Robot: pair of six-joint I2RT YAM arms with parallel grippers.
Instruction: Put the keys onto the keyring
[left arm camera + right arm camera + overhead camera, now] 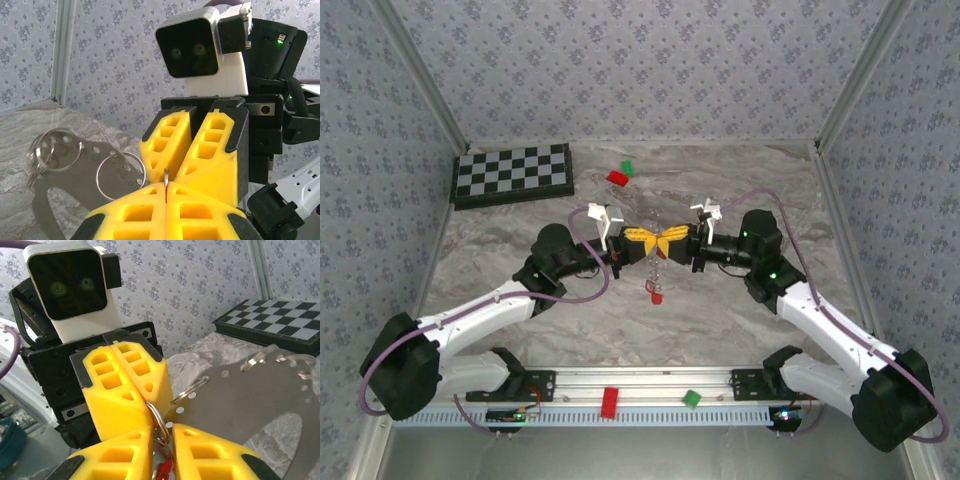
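Observation:
My two grippers meet tip to tip above the middle of the table. The left gripper (pixel 642 240) (pixel 165 192) is shut on the edge of a thin silver split ring (pixel 165 176) of the keyring. The keyring's dull grey perforated band (pixel 75 172) (pixel 250 400) spreads out below, carrying more rings (pixel 120 176). My right gripper (pixel 672 240) (pixel 162 440) stands narrowly open around the same ring (pixel 158 416), which leans on one finger only. A red-headed key (pixel 655 291) (pixel 162 471) dangles under the fingers on a thin chain.
A chessboard (pixel 512 175) (pixel 272 320) lies at the back left. A red block (pixel 617 178) and a green block (pixel 627 167) sit behind the grippers. Another red block (pixel 610 401) and green block (pixel 691 398) rest on the front rail.

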